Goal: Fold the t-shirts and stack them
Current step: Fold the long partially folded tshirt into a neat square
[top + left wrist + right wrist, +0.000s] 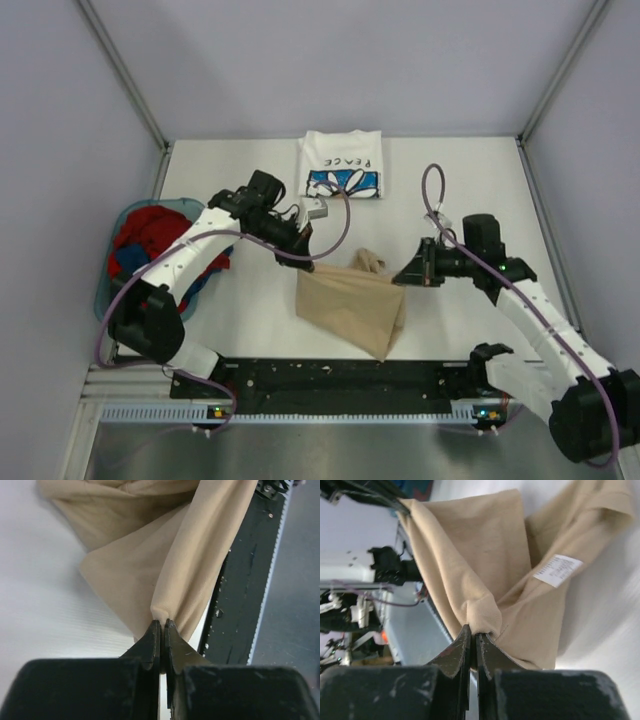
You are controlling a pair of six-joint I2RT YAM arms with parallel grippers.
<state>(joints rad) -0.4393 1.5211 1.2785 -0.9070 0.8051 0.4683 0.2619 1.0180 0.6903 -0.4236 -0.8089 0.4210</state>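
We have the tan shirt (pixel 350 305) in the middle of the table (pixel 460 190), held up between both arms. The left gripper (pixel 162 625) is pinched tight on 1 edge of the cloth; its wrist view shows the fabric emerging right at the fingertips and draping away toward the table. The right gripper (pixel 472 632) is likewise clamped on a bunched fold of the same shirt, with the white care label (pixel 558 570) showing on the inside just beyond it. From above, the shirt hangs as a slack, wedge-shaped sheet with its lower part resting on the table and a crumpled bit (pixel 368 262) behind.

A white printed shirt (pixel 343 165) lies folded at the far side of the table, well apart from the tan one. Red and blue shirts (pixel 150 240) sit in the basket (pixel 112 290) at the left.

Handling notes, as we judge them: the tan cloth is light, thin and fully limp, so it sags wherever it is not supported and holds no shape by itself. It looks matte, not slippery, so a small pinch holds. Best holds are hems, seams or corners, where layers are doubled; a pinch mid-panel would only gather loose folds. With 2 holds well apart, keeping tension between them should flatten the sheet; slack lets it bunch.
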